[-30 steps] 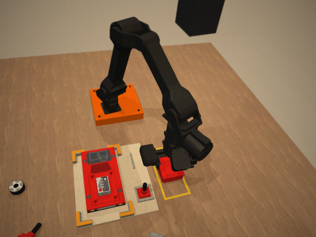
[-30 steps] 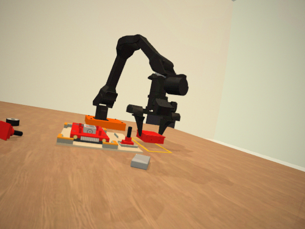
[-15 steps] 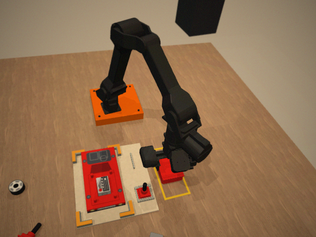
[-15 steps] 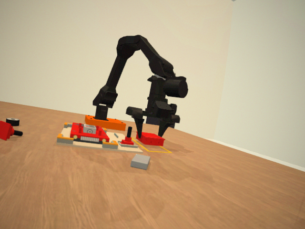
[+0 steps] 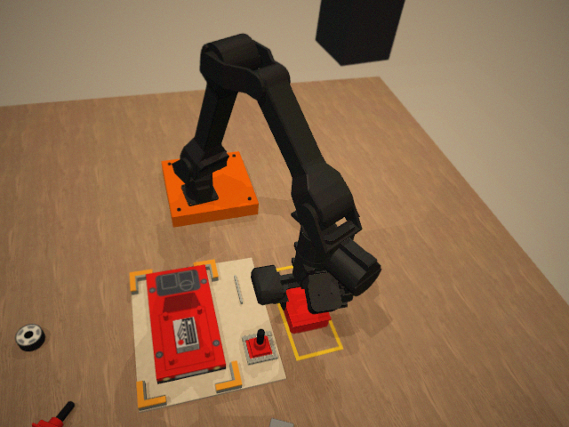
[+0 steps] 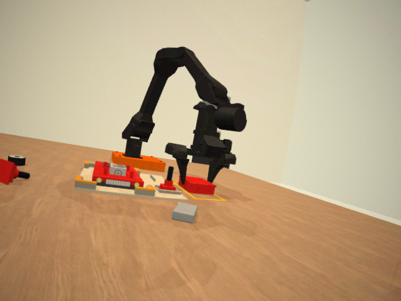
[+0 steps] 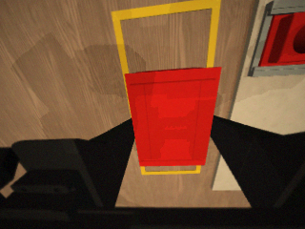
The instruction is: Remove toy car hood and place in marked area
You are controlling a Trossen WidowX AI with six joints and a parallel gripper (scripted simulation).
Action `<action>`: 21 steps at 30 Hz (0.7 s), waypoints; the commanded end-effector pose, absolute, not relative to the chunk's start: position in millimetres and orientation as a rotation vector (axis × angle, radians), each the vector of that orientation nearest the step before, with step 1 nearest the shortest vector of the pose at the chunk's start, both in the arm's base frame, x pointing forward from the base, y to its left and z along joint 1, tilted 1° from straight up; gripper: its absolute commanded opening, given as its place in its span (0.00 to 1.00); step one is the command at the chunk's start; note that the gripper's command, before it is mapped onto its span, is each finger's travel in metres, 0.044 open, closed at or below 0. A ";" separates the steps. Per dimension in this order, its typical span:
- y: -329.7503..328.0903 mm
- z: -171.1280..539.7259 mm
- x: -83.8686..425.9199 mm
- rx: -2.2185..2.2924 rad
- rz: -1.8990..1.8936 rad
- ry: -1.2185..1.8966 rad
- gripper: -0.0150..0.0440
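The red hood (image 5: 300,318) (image 6: 198,187) (image 7: 173,110) is between the fingers of my gripper (image 5: 305,307) (image 6: 197,183) (image 7: 170,120), which is shut on its two long sides. The hood is level and very low over the yellow marked outline (image 5: 319,353) (image 6: 210,199) (image 7: 167,10), towards the end nearer the arm's base. I cannot tell whether its underside touches the table. The toy car (image 5: 188,358) (image 6: 100,176) sits on the pale board with its grey engine block showing. In the top view the fingers are mostly hidden by the gripper body.
A red holder with an upright black peg (image 5: 260,337) (image 6: 170,175) stands on the board beside the outline. A grey block (image 5: 281,422) (image 6: 184,212) lies in front. A wheel (image 5: 29,336) (image 6: 16,160) and a red piece with a black shaft (image 5: 48,422) (image 6: 7,171) lie left.
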State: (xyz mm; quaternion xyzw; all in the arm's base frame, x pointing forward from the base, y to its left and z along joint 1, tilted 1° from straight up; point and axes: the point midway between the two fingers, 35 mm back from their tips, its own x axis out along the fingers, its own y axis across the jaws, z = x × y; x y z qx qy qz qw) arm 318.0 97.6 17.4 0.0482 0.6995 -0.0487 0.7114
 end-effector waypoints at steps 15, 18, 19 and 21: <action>97.6 17.4 318.0 0.107 -0.108 1.551 0.92; 97.7 19.3 318.2 0.107 -0.108 1.551 1.00; 97.8 22.8 318.6 0.107 -0.108 1.551 1.00; 98.2 35.0 319.5 0.107 -0.108 1.552 1.00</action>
